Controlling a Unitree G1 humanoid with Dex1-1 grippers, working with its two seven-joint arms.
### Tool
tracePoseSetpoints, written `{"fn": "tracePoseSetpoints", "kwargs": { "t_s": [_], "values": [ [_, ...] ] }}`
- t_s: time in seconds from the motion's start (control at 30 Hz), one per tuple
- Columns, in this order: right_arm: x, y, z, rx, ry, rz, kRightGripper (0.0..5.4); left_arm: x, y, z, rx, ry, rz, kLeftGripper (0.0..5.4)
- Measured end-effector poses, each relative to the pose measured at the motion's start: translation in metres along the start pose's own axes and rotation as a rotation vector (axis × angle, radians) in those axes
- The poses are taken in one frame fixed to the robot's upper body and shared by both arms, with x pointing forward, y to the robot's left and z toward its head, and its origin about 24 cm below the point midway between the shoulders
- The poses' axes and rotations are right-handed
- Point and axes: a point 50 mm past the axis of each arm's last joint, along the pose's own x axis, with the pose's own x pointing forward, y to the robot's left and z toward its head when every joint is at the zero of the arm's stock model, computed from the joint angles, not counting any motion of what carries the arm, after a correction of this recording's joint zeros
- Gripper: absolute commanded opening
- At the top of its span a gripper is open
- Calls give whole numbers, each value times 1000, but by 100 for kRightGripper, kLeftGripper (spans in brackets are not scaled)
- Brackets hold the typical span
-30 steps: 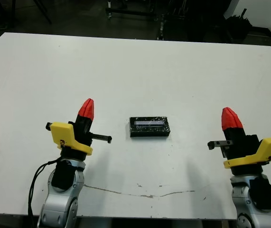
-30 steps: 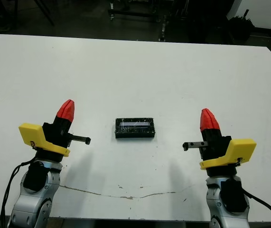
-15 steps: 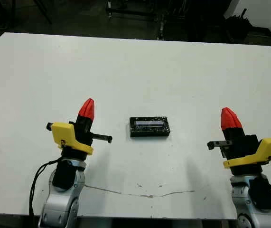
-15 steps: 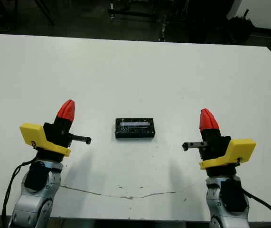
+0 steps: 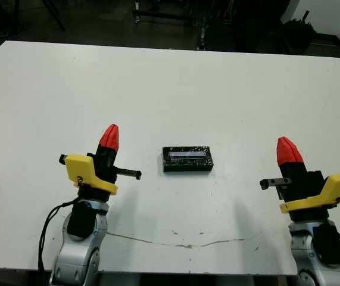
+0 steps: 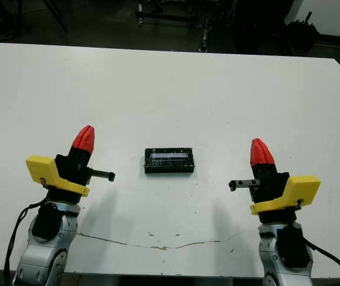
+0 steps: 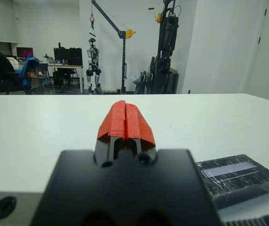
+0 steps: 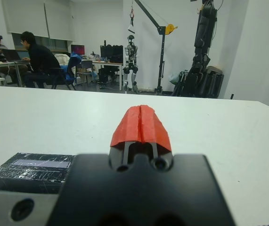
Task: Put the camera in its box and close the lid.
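Box [image 5: 187,159] with its glossy black lid [image 6: 169,157] on top sits at the middle of a white table [image 5: 170,83], between two raised robot arms. Left gripper [image 5: 109,137] and right gripper [image 5: 288,150] hover apart from it on either side, red fingertips pressed together and holding nothing. No camera can be made out.

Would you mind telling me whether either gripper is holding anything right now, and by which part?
Nothing is held. The left gripper and right gripper are both shut on nothing, well apart from the closed box between them.
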Motion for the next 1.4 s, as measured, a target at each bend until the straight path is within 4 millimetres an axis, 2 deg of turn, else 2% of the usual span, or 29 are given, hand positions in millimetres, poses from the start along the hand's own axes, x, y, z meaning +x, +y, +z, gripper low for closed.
{"fn": "tracePoseSetpoints", "kwargs": {
  "t_s": [1.4],
  "values": [
    [2, 1, -1, 4, 1, 15, 0, 0, -1, 0, -1, 2, -1, 1]
  ]
}}
